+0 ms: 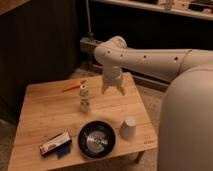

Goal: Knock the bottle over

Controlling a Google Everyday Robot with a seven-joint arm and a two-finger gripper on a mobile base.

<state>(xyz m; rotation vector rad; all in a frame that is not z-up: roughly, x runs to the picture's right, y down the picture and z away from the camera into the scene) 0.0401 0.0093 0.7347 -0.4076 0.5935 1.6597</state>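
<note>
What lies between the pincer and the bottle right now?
Nothing: in the camera view, only bare tabletop separates the upright bottle from the pincer hovering beside it over the table's far side.

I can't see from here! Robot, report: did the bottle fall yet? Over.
Tool open, beside bottle, not touching. Bottle upright. Pen on bottle's far side, not in the way.

hand (pixel 113 91) over table (pixel 40 115) rear | arm (pixel 150 60) cropped right | box (pixel 55 144) print seemingly illegible
</note>
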